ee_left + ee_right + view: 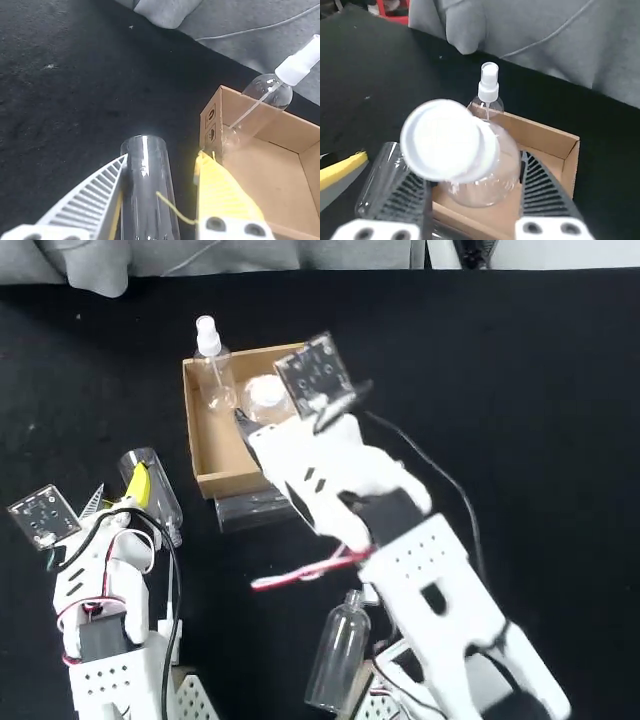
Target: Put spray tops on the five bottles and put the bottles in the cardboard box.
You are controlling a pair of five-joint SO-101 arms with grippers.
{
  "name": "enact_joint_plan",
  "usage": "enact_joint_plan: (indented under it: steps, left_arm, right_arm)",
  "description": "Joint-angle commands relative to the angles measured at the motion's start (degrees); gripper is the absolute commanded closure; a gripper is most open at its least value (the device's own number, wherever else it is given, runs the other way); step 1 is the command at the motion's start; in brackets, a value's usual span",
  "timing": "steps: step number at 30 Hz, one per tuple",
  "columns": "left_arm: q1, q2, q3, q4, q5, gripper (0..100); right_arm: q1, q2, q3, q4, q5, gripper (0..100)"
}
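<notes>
1. In the high view, the cardboard box [215, 455] is seen on the black desk [530, 380]. A spray bottle [212, 365] stands upright in its far corner.
2. The right hand [255, 415] is seen in the high view over the box, clenched around a white-topped bottle [266, 392]. Whether that bottle touches the box floor cannot be told.
3. In the right wrist view, the right hand [470, 167] is shown with black fingers [540, 190] pressed on both sides of the white-topped bottle [487, 180]. The spray bottle [488, 92] is seen beyond it at the box [560, 142] wall.
4. The left hand [135, 495] is placed beside the box, part open and empty near an open bottle [155, 485] that bears no top.
5. In the left wrist view, the left hand [162, 159] is seen part open, with the open bottle [147, 195] beyond its fingers. The box [260, 170] and the spray bottle [270, 90] are just beside it.
6. A lying bottle [338, 655], also without a top, is shown by the high view near the arm bases, well apart from the box.
</notes>
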Motion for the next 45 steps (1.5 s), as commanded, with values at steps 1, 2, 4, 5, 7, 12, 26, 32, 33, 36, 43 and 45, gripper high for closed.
enact_joint_plan:
  steps: [1,2,4,5,7,12,26,32,33,36,43,45]
  left_arm:
    - [-0.4,-0.44,1.45,0.0,-0.18,80]
    - [-0.4,-0.44,1.45,0.0,-0.18,80]
    - [-0.4,-0.44,1.45,0.0,-0.18,80]
    - [-0.4,-0.44,1.45,0.0,-0.18,80]
    - [-0.4,-0.44,1.45,0.0,-0.26,80]
    - [-0.4,-0.44,1.45,0.0,-0.26,80]
    - [-0.4,-0.44,1.45,0.0,-0.26,80]
    - [-0.4,-0.44,1.45,0.0,-0.26,80]
    - [-0.4,-0.44,1.45,0.0,-0.26,80]
    - [-0.4,-0.44,1.45,0.0,-0.26,80]
    - [-0.48,-0.44,1.45,0.0,-0.35,80]
    - [-0.48,-0.44,1.45,0.0,-0.35,80]
  right_arm:
    - [-0.88,4.26,-7.25,-0.26,0.18,89.6]
    - [-0.88,5.93,-8.4,-0.18,0.18,89.6]
    - [-0.88,9.01,-10.51,0.09,0.18,89.6]
    - [-0.88,10.51,-11.38,0.09,0.09,89.6]
    - [-0.97,13.05,-12.97,0.09,0.0,89.6]
    - [-0.97,18.51,-16.57,-0.26,-3.08,89.6]
    - [-3.34,32.92,-26.51,-0.44,-3.08,89.6]
    - [-3.43,39.08,-31.43,-1.23,-5.19,89.6]
    - [-3.43,40.13,-32.13,-1.93,-6.68,89.6]
    - [-3.43,43.21,-33.19,-3.78,-8.35,89.6]
    - [-3.43,49.1,-36.44,-4.84,-8.62,89.6]
    - [-3.43,50.59,-37.58,-4.84,-8.7,89.6]
